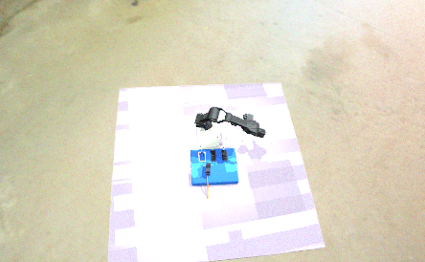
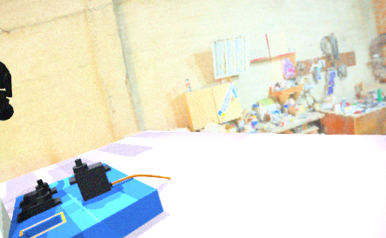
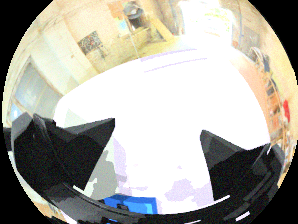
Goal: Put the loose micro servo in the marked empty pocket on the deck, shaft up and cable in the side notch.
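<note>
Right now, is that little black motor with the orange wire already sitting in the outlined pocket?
No, the servo stands on the blue deck apart from the outlined pocket, which is empty.

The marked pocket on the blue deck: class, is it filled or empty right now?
Empty. The outlined pocket shows only bare blue deck inside, while the loose servo stands upright on the deck, apart from it.

The black micro servo [image 2: 90, 179] stands upright on the blue deck [image 2: 125, 208], beside the outlined empty pocket [image 2: 43, 224].
</note>
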`<state>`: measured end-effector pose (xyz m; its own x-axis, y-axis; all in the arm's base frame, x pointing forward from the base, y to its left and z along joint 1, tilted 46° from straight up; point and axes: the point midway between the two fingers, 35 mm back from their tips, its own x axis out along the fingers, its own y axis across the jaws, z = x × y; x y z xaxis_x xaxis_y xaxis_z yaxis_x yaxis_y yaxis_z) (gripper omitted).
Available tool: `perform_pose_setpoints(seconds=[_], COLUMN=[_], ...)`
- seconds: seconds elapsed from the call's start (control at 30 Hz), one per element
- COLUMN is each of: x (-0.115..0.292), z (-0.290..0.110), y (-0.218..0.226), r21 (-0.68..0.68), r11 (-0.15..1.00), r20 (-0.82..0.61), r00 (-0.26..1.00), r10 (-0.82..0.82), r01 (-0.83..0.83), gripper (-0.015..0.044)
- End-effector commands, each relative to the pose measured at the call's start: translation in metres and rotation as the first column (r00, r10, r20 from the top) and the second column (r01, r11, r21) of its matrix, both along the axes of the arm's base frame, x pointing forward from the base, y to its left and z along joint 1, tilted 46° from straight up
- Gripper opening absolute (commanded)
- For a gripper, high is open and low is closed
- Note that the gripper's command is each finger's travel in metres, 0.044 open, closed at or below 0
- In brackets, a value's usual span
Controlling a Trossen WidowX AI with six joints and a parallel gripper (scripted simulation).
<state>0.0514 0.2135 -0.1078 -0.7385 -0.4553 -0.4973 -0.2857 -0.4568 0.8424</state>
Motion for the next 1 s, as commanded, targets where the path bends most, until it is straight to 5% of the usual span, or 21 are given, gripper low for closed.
perform_pose_setpoints(seconds=[0.0, 0.43, 0.97], x=[0.036, 0.166, 0.27], z=[0.011, 0.064, 0.176], y=[-0.008, -0.07, -0.205], r21=[0.087, 0.186, -0.113], r11=[0.993, 0.89, 0.739], r20=[0.064, 0.324, 0.402], r00=[0.995, 0.881, 0.649], r10=[0.07, 0.344, 0.646], r01=[-0.075, -0.416, -0.664], gripper=[0.044, 0.044, 0.044])
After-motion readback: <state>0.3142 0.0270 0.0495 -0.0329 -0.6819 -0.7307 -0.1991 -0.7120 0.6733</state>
